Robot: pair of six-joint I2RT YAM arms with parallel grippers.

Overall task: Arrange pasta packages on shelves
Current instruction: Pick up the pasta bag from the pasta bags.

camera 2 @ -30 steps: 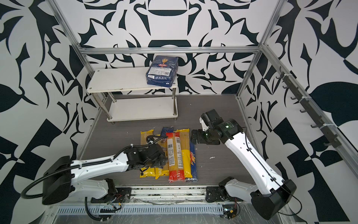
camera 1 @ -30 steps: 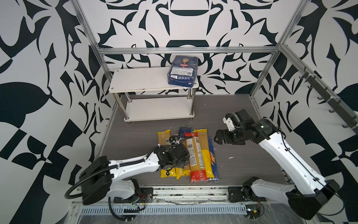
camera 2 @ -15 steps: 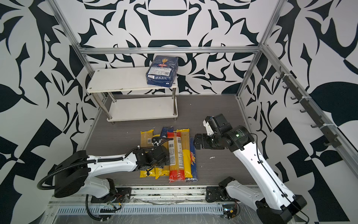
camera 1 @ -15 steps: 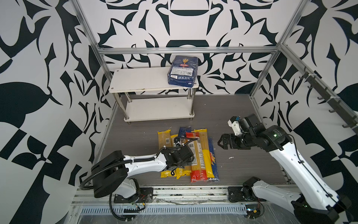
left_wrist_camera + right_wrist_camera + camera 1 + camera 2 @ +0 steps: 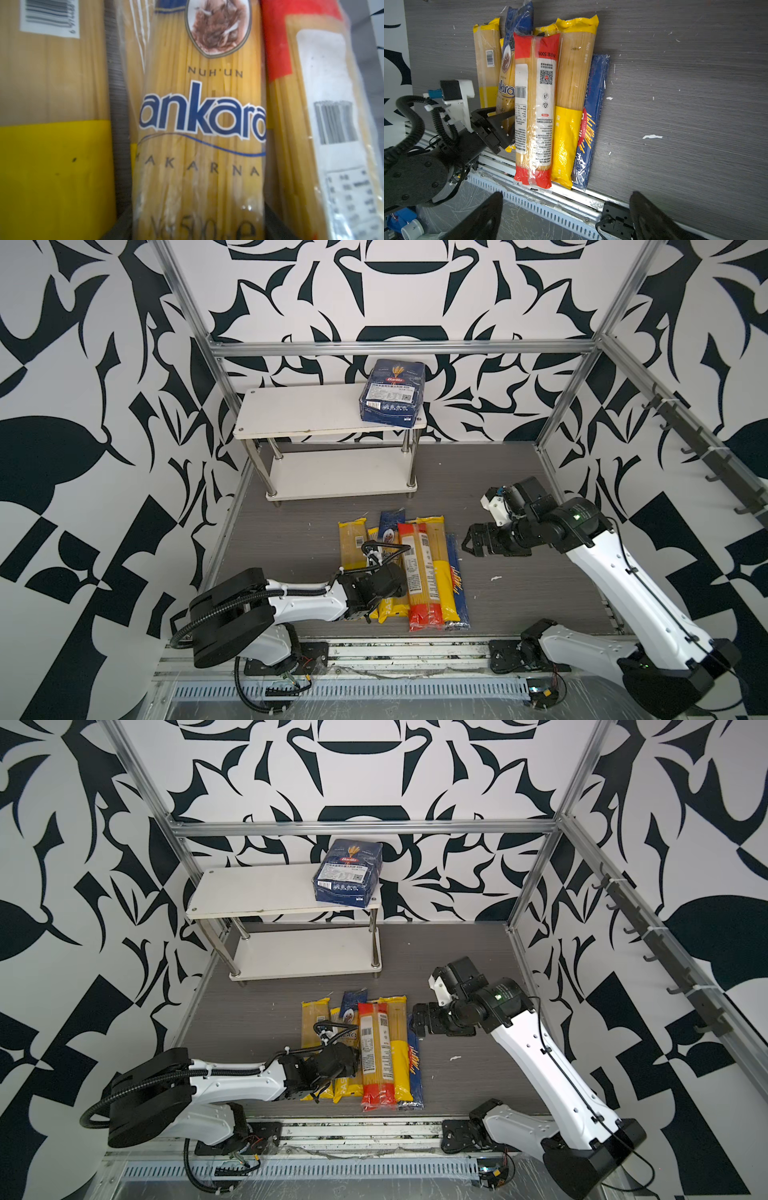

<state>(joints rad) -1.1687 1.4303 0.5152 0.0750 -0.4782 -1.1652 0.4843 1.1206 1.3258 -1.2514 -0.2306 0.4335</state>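
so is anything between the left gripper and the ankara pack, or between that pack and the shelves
Nothing visible blocks it. The left gripper straddles the Ankara pack; the red pack seems to overlap one long edge. The floor from there to the shelves is bare.

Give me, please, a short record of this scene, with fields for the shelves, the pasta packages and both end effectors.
Top shelf: one dark-blue Barilla bag at its right end.
Lower shelf: no package visible.
Floor pile: long spaghetti packs in yellow, red and dark blue, side by side, partly overlapping.
Left end effector: jaws on either side of the Ankara pack; a firm grip cannot be confirmed.
Right end effector: open, empty, beside the pile.
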